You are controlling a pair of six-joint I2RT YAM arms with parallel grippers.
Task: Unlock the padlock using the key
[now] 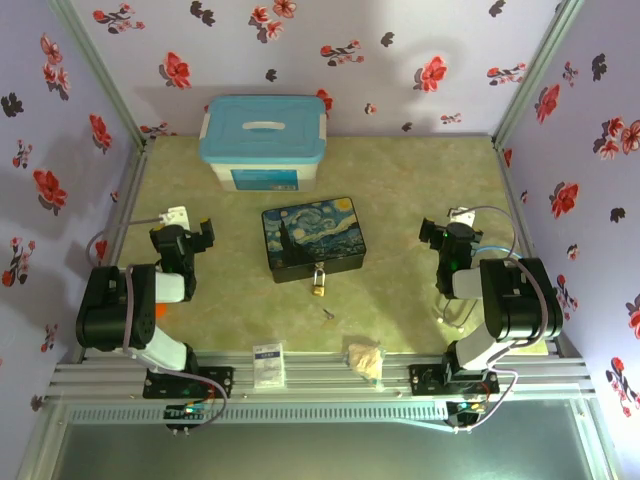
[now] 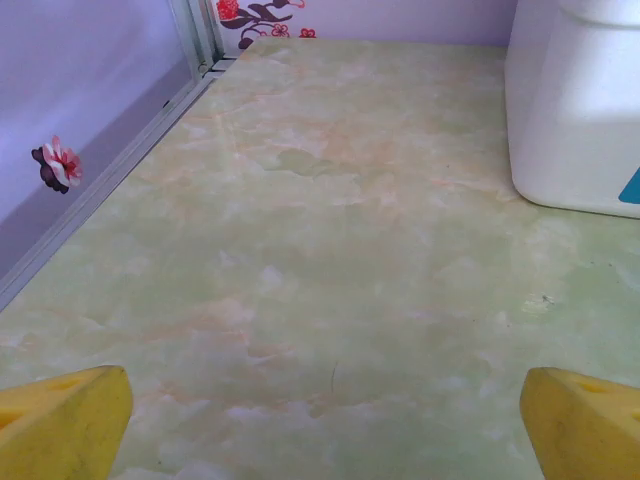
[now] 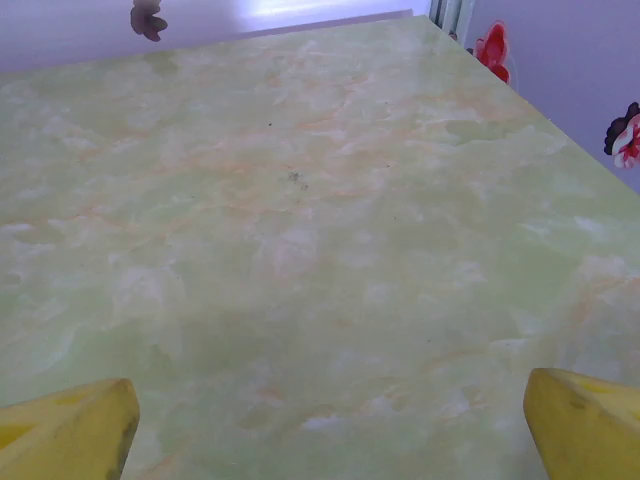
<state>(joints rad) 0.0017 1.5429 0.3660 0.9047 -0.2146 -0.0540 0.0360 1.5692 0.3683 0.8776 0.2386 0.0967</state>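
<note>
While the left claw [image 1: 192,234] and right claw [image 1: 438,238] hang released at either side, the padlock [image 1: 318,279] sits at the painted box's [image 1: 313,236] near edge, probably fastening it; the key [image 1: 328,314] lies loose on the surface [image 1: 420,190] just nearer.

We cannot read any words or numbers here. We see a blue label [image 1: 265,179] on the front of the white bin [image 1: 222,140], but its print is too small for us. A little white card [image 1: 268,365] at the near edge of the table [image 1: 420,190] has dark marks, too blurry to read.
</note>
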